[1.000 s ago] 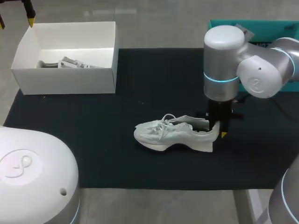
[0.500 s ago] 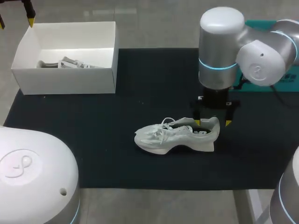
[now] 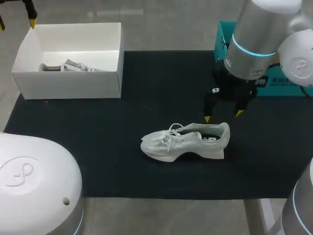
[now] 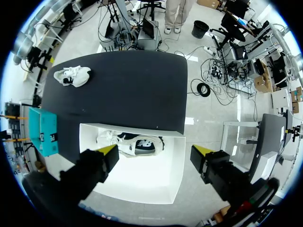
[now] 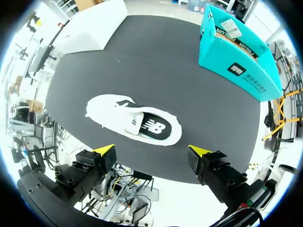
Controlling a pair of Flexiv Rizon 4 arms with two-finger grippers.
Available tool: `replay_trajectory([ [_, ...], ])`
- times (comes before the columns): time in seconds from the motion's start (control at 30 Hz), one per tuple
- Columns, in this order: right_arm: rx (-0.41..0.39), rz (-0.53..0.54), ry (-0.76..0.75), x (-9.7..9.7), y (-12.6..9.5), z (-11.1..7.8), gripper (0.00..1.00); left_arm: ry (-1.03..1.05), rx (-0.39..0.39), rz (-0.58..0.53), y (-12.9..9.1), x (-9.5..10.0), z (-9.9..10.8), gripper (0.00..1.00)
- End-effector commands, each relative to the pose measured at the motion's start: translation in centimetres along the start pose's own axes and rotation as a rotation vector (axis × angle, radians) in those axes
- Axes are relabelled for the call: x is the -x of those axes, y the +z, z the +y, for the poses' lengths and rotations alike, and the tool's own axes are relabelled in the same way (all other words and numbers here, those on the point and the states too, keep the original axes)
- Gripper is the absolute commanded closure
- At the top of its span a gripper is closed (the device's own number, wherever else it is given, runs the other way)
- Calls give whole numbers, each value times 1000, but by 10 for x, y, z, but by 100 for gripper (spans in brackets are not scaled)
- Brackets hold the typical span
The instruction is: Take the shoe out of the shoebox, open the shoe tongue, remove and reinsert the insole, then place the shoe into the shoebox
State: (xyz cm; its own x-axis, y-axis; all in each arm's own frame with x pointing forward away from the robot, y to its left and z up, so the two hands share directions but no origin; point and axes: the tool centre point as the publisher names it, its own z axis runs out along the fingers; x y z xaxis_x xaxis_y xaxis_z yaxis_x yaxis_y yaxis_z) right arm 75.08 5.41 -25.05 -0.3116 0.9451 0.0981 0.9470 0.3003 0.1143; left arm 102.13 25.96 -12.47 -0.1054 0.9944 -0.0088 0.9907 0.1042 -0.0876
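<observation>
A pale grey shoe (image 3: pixel 186 142) lies on its sole on the black mat (image 3: pixel 146 98), toe to the left, with a dark insole (image 5: pixel 154 127) showing in its opening. My right gripper (image 3: pixel 223 116) hangs open just above and behind the heel, touching nothing; in the right wrist view the shoe (image 5: pixel 135 122) is ahead of the open right gripper (image 5: pixel 152 151). The white shoebox (image 3: pixel 68 83) stands at the far left with a second shoe (image 3: pixel 73 67) inside. My left gripper (image 3: pixel 17 22) is open high over the shoebox (image 4: pixel 142 182), looking down on that second shoe (image 4: pixel 132 145).
A teal cardboard box (image 3: pixel 274 78) stands at the mat's far right, partly behind my right arm, and shows beyond the shoe from the right wrist as the teal box (image 5: pixel 236 47). My left arm's white base (image 3: pixel 34 191) fills the near left corner.
My right gripper has let go of the shoe's heel, opened wide and lifted up and back to the right. The shoe has settled flat on the mat. The left arm has not moved.
</observation>
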Motion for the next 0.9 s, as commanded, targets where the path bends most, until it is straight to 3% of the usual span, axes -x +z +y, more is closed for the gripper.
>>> replay_trajectory([
  [0.03,22,326,-845,4,-6,-9,0,1,1,2,0,0,0,0],
  [0.23,16,433,-1200,16,-13,-11,0,1,1,2,0,0,0,0],
  [0.9,16,436,-1209,16,-13,-11,0,1,1,2,0,0,0,0],
])
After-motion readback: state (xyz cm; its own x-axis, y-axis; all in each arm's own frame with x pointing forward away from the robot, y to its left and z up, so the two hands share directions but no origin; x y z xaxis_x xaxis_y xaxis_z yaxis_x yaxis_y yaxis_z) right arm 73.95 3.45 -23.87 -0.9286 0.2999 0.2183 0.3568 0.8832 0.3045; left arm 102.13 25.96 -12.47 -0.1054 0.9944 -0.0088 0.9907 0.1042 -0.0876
